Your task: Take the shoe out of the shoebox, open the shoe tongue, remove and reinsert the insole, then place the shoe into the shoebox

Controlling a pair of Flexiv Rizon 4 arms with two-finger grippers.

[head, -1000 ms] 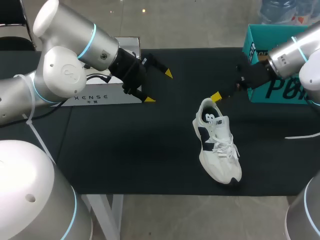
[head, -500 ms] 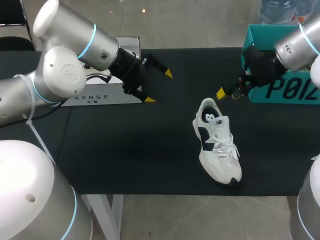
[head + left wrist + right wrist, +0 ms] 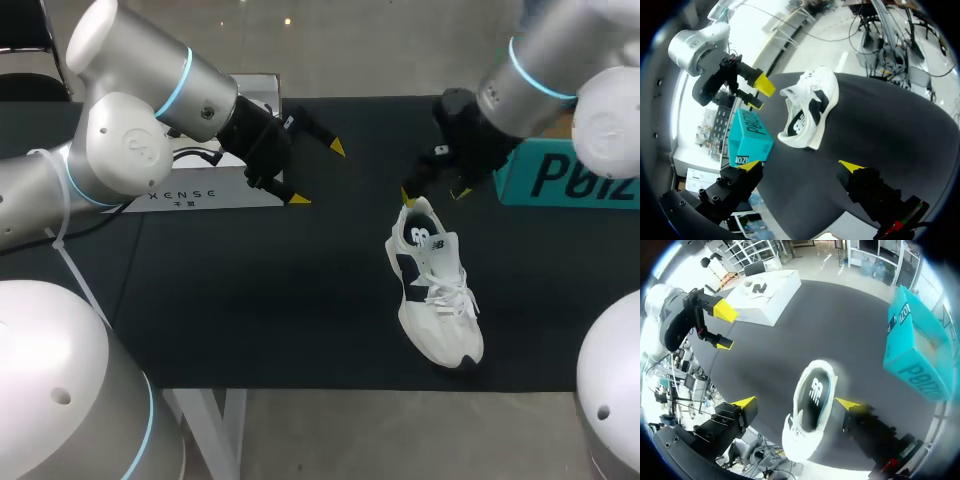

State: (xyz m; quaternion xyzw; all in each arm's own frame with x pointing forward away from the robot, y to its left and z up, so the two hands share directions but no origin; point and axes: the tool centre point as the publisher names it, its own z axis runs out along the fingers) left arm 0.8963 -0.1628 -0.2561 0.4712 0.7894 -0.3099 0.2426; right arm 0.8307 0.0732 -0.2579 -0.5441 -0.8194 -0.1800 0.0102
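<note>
lying on its sole on the black counter, the white shoe is out of the teal shoebox; its toe comes close to the counter's front edge, its heel points toward the back; the shoebox stands at the right rear, well apart from the shoe, partly hidden by the right arm in the head view; the right gripper hangs over the heel with fingers spread wide, holding nothing; the right wrist view shows the shoe's opening between and beneath the two yellow tips; whether a tip touches the heel i cannot tell; the left gripper is above the counter near a white box at the left rear, fingers spread and empty; a broad bare stretch of counter lies between the white box and the shoe
</note>
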